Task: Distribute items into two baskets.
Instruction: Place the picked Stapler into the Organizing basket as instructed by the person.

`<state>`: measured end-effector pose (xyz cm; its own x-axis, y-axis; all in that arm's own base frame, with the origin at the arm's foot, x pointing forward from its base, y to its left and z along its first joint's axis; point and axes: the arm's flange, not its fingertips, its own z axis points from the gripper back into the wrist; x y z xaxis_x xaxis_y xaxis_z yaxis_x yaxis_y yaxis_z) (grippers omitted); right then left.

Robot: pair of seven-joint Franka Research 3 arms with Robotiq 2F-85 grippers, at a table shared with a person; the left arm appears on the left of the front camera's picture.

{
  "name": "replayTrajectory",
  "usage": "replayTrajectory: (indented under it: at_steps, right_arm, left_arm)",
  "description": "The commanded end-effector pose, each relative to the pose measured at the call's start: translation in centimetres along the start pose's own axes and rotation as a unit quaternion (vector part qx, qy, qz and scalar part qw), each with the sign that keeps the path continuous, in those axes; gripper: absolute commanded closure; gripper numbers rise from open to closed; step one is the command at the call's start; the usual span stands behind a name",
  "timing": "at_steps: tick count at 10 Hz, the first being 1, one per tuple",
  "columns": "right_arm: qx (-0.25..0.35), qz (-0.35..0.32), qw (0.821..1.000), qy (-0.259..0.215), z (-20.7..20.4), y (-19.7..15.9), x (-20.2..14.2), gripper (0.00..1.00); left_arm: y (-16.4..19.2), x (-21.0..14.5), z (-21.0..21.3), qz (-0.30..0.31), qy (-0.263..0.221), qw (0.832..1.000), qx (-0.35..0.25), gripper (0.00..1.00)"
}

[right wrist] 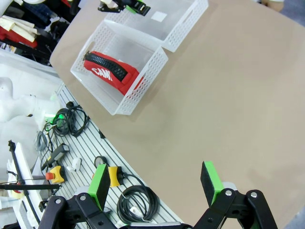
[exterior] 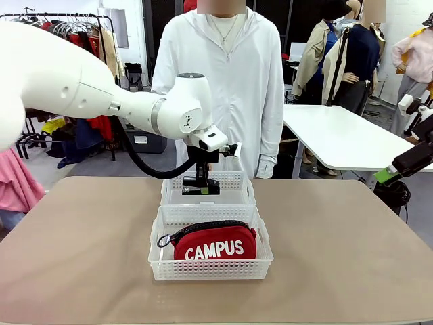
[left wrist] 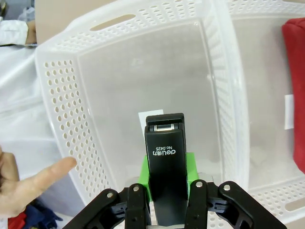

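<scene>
From the front camera I see my left end effector [exterior: 201, 190] at the centre of the frame, hanging over the far basket [exterior: 233, 180] with its fingers clamped on the black stapler [exterior: 201, 189]. Just below it, in the lower middle of the frame, the near basket [exterior: 162, 257] touches the far one end to end and holds the red pouch [exterior: 215, 242], its white CAMPUS lettering facing me. Both baskets sit on the tan desk [exterior: 338, 257]. A person in a white jacket [exterior: 230, 81] stands behind the desk at upper centre. At the right edge, the right end effector [exterior: 396, 169] shows a green pad above the desk's corner.

On the left wrist camera, my left end effector [left wrist: 167, 191] rises from the bottom centre, closed on the stapler [left wrist: 165, 162], which points up into the frame above the clear floor of the far basket [left wrist: 62, 109]. The pouch [left wrist: 295, 71] shows at the right edge, inside the near basket [left wrist: 267, 191]. A person's hand [left wrist: 28, 183] rests at lower left, a finger touching the basket's outer wall.

On the right wrist camera, my right end effector [right wrist: 157, 183] stands wide open and empty at the bottom, with the desk's edge showing between its fingers. In the upper left, the near basket [right wrist: 138, 86] holds the pouch [right wrist: 112, 74]; beyond it at the top edge lies the far basket [right wrist: 186, 24] with the stapler [right wrist: 136, 7] above it.
</scene>
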<state>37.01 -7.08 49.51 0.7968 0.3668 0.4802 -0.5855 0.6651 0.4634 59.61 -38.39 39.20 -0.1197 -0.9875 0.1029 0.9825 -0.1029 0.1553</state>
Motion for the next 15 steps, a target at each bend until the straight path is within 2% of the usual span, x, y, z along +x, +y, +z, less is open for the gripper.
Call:
replayTrajectory:
  at_steps: [1, 6, 10, 11, 15]
  right_arm:
    - [0.004, -0.002, 1.0, -0.005, -0.1, 0.2, 0.1, 0.0]
    - [0.004, -0.002, 1.0, -0.005, -0.1, 0.2, 0.1, 0.0]
    - [0.004, -0.002, 1.0, -0.005, -0.1, 0.2, 0.1, 0.0]
    - [0.004, -0.002, 1.0, -0.005, -0.1, 0.2, 0.1, 0.0]
    - [0.004, -0.002, 1.0, -0.005, -0.1, 0.2, 0.1, 0.0]
  left_arm:
    - [1.1, 0.9, -0.7, 0.013, 0.021, 1.0, -0.007, 0.99]
    - [0.8, 1.0, -4.3, 0.019, 0.035, 0.999, -0.034, 0.99]
    - [0.5, 1.1, -5.5, 0.02, 0.039, 0.998, -0.043, 0.99]
    - [0.6, 1.1, -5.5, 0.02, 0.038, 0.998, -0.043, 0.95]
    - [0.8, 1.0, -5.1, 0.023, 0.032, 0.998, -0.043, 0.17]
